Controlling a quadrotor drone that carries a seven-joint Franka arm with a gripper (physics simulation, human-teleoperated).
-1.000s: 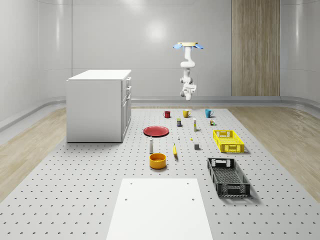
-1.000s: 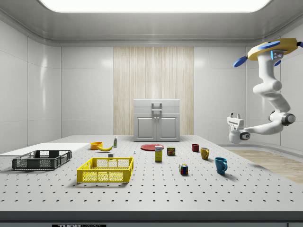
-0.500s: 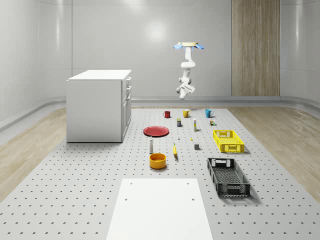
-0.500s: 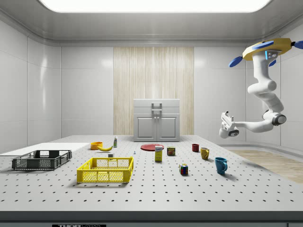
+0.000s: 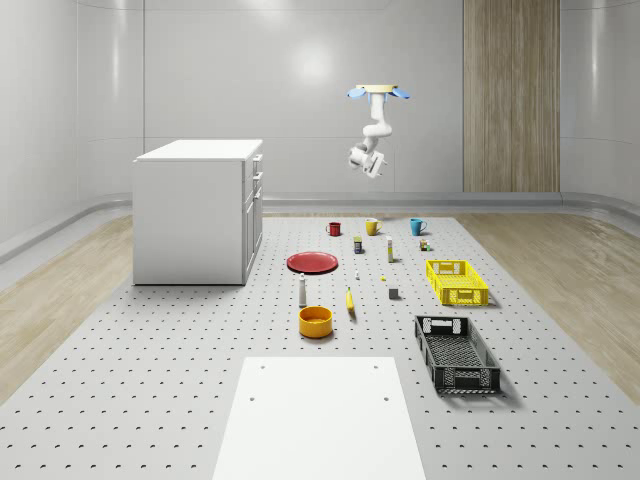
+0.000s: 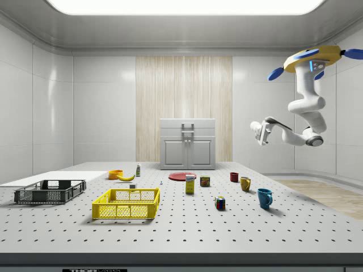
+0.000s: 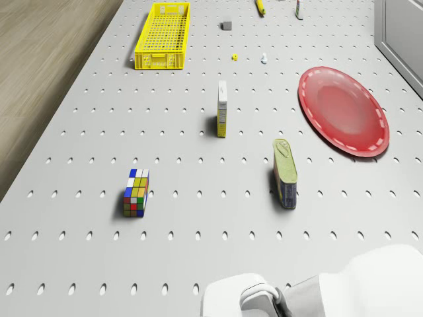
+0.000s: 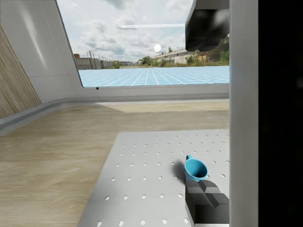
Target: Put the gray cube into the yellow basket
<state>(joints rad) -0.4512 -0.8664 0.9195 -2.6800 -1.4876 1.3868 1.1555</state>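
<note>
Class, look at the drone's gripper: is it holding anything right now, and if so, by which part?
Nothing is held. The gripper hangs high in the air under the hovering drone, over the table's far end, while the gray cube sits untouched on the table beside the yellow basket.

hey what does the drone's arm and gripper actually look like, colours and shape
A glossy white arm of rounded, tube-like segments hangs under a yellow drone body with blue rotors. The gripper is a white block with grey detailing; dark grey finger pads show in the wrist view. No cables are visible.

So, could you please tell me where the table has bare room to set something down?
Open patches: between the white cabinet and orange bowl, and the perforated table around the white mat. Crowded: from the mugs to the yellow basket and gray cube.
</note>
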